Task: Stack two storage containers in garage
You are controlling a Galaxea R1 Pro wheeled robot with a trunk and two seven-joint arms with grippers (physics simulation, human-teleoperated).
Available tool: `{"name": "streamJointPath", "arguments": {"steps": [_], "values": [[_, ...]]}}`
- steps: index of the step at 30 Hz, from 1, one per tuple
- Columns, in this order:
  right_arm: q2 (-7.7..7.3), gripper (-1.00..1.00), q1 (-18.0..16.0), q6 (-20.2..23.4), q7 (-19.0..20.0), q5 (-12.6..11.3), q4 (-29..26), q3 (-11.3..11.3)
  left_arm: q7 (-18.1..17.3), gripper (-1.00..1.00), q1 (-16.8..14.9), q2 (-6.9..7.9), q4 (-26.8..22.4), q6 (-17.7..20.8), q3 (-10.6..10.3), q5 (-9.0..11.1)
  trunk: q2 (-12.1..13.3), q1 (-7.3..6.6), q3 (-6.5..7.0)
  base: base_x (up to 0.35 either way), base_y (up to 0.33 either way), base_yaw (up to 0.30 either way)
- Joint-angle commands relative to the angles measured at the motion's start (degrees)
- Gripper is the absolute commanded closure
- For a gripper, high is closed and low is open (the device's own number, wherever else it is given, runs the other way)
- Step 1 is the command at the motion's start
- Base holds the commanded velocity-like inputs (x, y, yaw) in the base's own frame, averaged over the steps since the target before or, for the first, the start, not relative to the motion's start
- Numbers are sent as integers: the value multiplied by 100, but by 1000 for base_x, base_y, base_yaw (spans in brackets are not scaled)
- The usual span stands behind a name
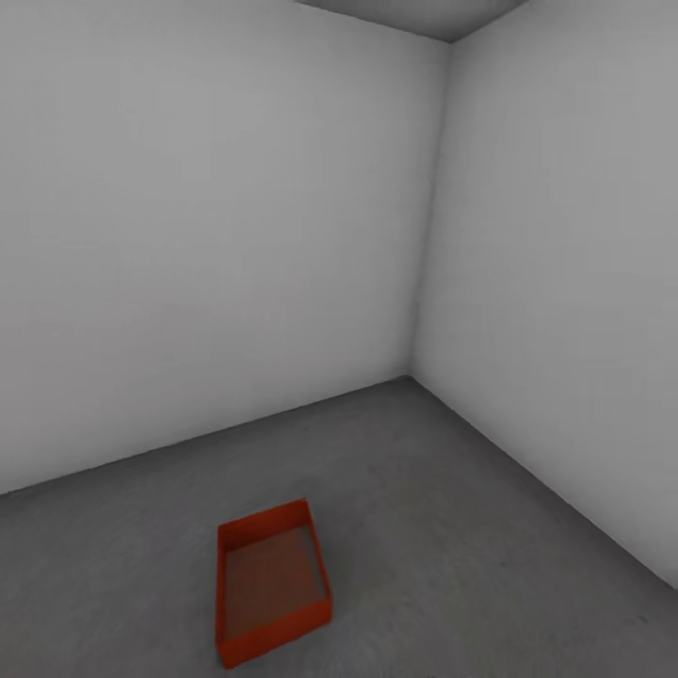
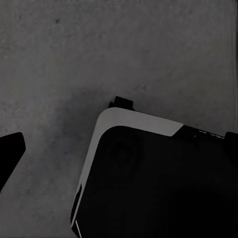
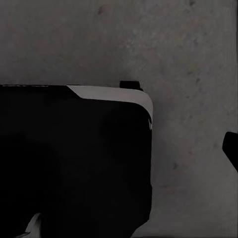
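One red-orange storage container (image 1: 271, 582) sits upright and empty on the dark concrete floor (image 1: 471, 537) of the garage, low in the head view, a little left of centre. A dark fingertip (image 2: 11, 151) of my left gripper shows at the edge of the left wrist view, over bare floor. A dark fingertip (image 3: 232, 148) of my right gripper sits likewise at the edge of the right wrist view. Each fingertip stands far out from the picture's middle and nothing is held.
Two white walls meet in a corner (image 1: 414, 372) behind and to the right of the container. My own dark base with its light trim (image 2: 139, 121) (image 3: 114, 94) is below both wrists. Open floor lies around the container.
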Motion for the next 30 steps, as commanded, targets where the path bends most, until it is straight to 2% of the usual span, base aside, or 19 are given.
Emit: {"name": "streamJointPath", "arguments": {"steps": [1, 30], "values": [[7, -100, -10, -30, -12, -55, 21, 49, 10, -100, -2, 3, 1, -13, -47, 44, -7, 1, -9, 0, 0, -297], [-6, -100, -11, -7, -2, -60, 17, 46, 8, -100, -2, 0, -3, -13, -47, 44, -7, 1, -9, 0, 0, -297]]}}
